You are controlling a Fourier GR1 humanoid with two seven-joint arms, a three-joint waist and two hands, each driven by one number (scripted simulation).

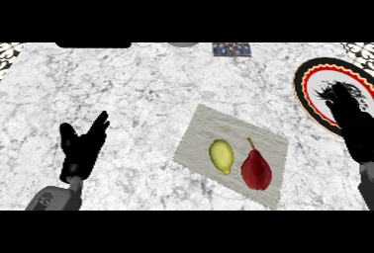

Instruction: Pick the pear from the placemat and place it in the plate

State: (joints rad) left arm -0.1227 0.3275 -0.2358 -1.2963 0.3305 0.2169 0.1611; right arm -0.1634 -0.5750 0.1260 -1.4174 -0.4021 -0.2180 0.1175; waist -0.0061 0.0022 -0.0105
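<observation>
A dark red pear (256, 170) lies on the grey placemat (208, 129), stem pointing away from me. Beside it on the left is a yellow lemon (221, 156). The plate (309, 94), white with red and black rings, sits at the right edge of the marble counter. My right hand (350, 118) is over the plate's near side, fingers straight and holding nothing, well right of the pear. My left hand (82, 147) rests open at the lower left, fingers up, far from the mat.
A small dark patterned object (231, 49) lies at the counter's far edge, with dark shapes (93, 45) further left along that edge. Patterned corners (10, 50) show at the top left and top right.
</observation>
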